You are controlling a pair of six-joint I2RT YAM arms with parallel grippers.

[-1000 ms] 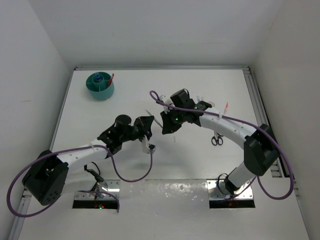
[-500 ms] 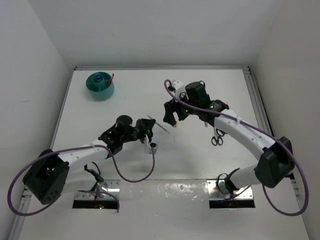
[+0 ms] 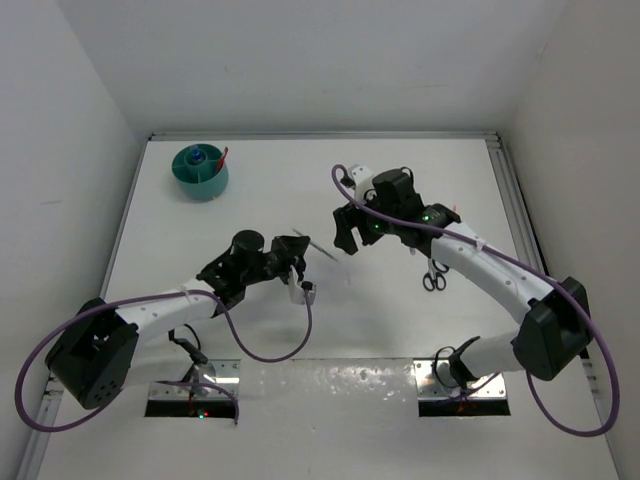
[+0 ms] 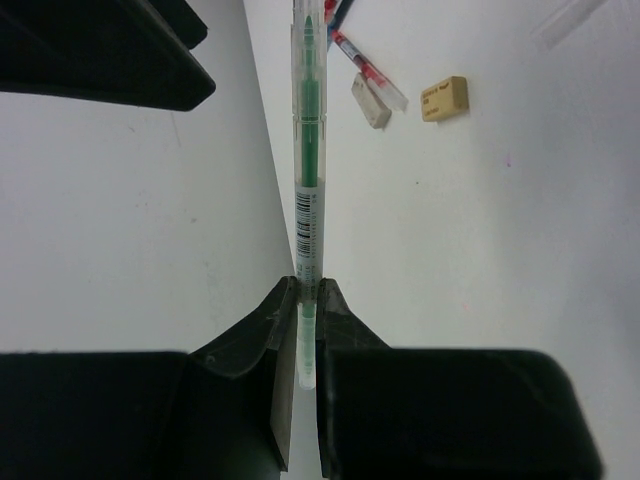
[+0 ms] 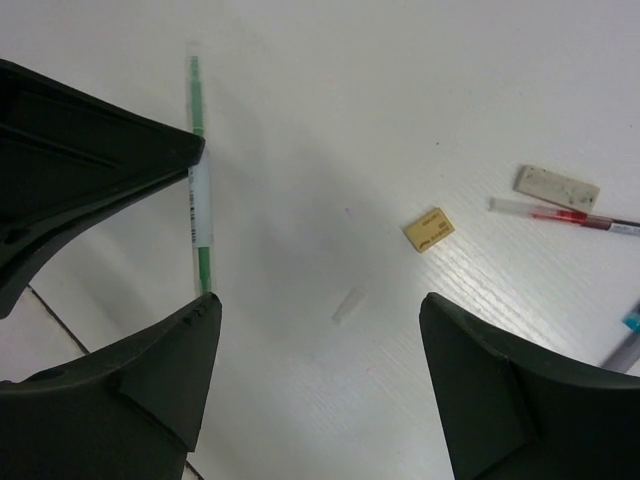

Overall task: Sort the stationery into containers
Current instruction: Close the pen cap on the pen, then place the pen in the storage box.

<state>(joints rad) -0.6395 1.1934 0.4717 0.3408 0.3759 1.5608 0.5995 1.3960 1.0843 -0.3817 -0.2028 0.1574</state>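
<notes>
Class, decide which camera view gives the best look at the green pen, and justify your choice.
Left wrist: the green pen is seen close, almost its full length, clamped in the left tool, with its barcode visible. Right wrist shows a stretch of the pen beside a finger. The top view shows only a thin sliver.

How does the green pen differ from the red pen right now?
The green pen is clamped in the shut left end effector, while the red pen lies loose on the table. The green pen's core is green and the red pen's is red. The green pen shows a barcode label, but only part of a label is visible on the red pen. Both have thin, clear barrels.
</notes>
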